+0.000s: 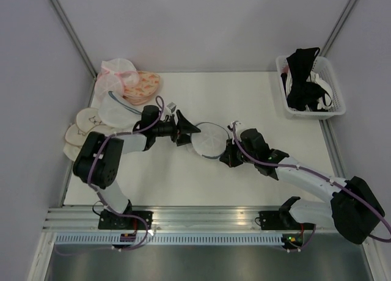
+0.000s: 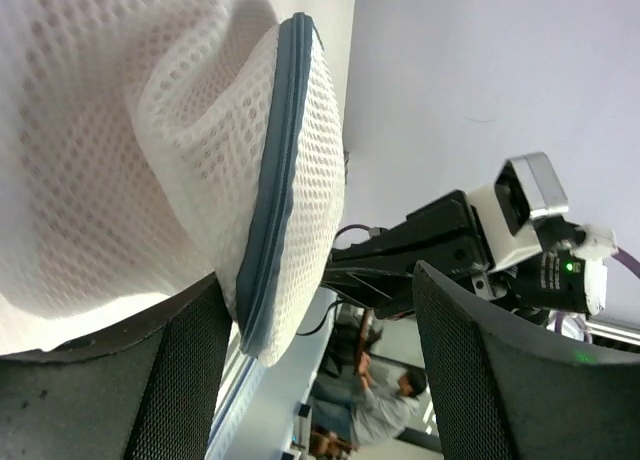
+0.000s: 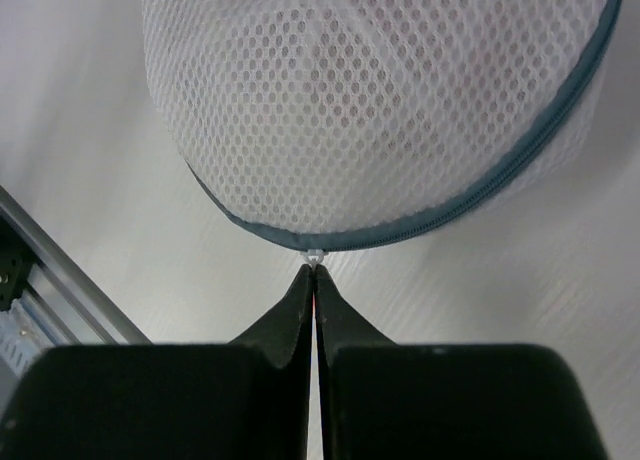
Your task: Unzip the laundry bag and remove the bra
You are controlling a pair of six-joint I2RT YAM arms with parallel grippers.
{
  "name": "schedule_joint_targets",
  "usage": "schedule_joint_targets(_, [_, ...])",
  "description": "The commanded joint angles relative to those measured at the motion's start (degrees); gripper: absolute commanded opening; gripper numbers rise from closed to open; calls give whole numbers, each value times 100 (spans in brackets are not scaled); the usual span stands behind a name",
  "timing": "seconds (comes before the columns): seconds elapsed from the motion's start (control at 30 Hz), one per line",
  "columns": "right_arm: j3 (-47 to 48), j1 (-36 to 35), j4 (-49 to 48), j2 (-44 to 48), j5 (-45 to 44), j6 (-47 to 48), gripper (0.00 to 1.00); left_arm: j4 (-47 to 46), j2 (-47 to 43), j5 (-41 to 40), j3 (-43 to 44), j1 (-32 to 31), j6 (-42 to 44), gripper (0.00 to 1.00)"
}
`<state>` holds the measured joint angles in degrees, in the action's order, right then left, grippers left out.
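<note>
two arms reach in from the near edge of the table (image 1: pixel 183 183) and meet at the laundry bag (image 1: pixel 211 139), which lies near the middle of the table.

nearest you, the right hand (image 3: pixel 315 280) comes at the bag's near right edge, low over the table. its jaws are pressed fully together. their tips sit right at the small pale zipper pull (image 3: pixel 315 253) on the grey-blue zipper rim (image 3: pixel 470 205). you can't tell from the wrist view whether the pull is pinched or only touched. the zipper looks closed along the stretch you can see. a faint dusky pink shade through the white mesh is all you get of the bra (image 3: pixel 400 50), which is inside the bag.

on the bag's left side, the left hand (image 1: pixel 190 131) is turned sideways with its jaws wide apart. the bag's rim stands between its fingers (image 2: pixel 170 380). the mesh leans on one finger and is clear of the other, so nothing is gripped.

farther back on the left lie cream padded cups (image 1: pixel 82 129), a second white mesh pouch (image 1: pixel 116 111), an orange patterned bra (image 1: pixel 145 85) and a pink mesh pouch (image 1: pixel 116 73). in the far right corner a white basket (image 1: pixel 336 110) holds black bras (image 1: pixel 302 79).
</note>
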<state>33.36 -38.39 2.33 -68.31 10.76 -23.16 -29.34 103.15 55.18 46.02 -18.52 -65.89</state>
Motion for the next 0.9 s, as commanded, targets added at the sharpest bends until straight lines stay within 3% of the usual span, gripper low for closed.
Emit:
schedule_joint_targets(0.0, [170,-19,418,160,487,-66,0,990,-909,-814,-443,-186,436,75])
schedule_joint_targets(0.13, [197,-37,312,301,813,-303,0,1545,-2208,-1604,-1102,-643,236,79])
schedule_joint_targets(0.3, [179,-63,119,424,953,-488,0,1686,-3037,-2291,-1867,-1372,-231,80])
schedule_joint_targets(0.47, [197,-63,57,503,1024,-655,0,2553,-3870,-3205,-2220,-1470,-328,81])
schedule_joint_targets(0.6, [214,-72,346,749,682,-708,0,3503,-4565,-4022,-2264,-1400,-240,90])
schedule_joint_targets(0.7, [258,-63,549,977,470,-778,0,3602,-5005,-4024,-2386,-1399,-512,91])
schedule_joint_targets(0.87, [206,-63,435,987,1014,-822,1,3550,-5595,-4182,-2352,-1698,-1101,95])
